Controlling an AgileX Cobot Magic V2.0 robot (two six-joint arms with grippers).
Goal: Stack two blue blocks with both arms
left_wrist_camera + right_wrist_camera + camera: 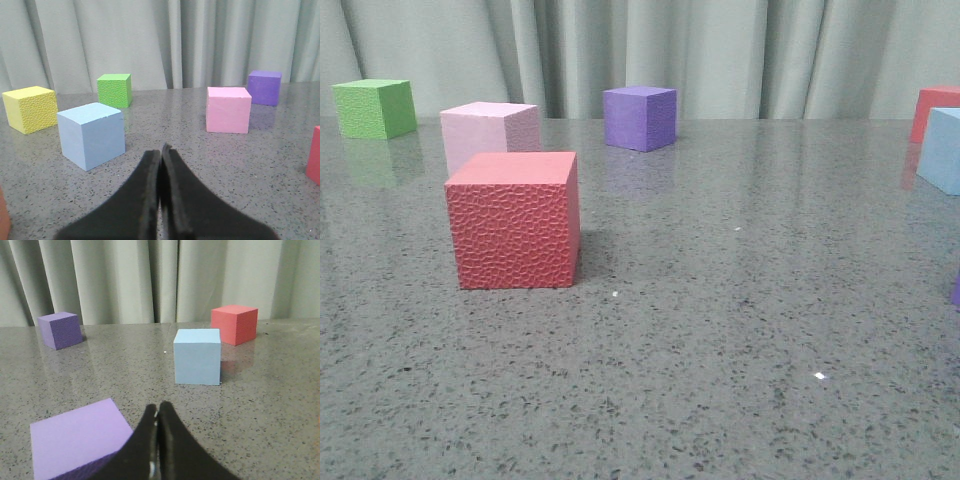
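Observation:
One pale blue block (pixel 92 134) sits on the grey table in the left wrist view, beyond my left gripper (pixel 160 150) and off to one side of it. The left gripper is shut and empty. The other blue block (pixel 197 356) sits ahead of my right gripper (pixel 158 408), which is also shut and empty. In the front view only a slice of a blue block (pixel 942 150) shows at the right edge. Neither gripper shows in the front view.
A red cube (pixel 514 219) stands near the front left, with a pale pink cube (pixel 488 133), a green cube (pixel 375 108) and a purple cube (pixel 639 117) behind it. A yellow cube (pixel 30 108) lies beyond the left blue block, and a light purple cube (pixel 77 440) lies close to the right gripper. Another red cube (pixel 234 323) is behind the blue block.

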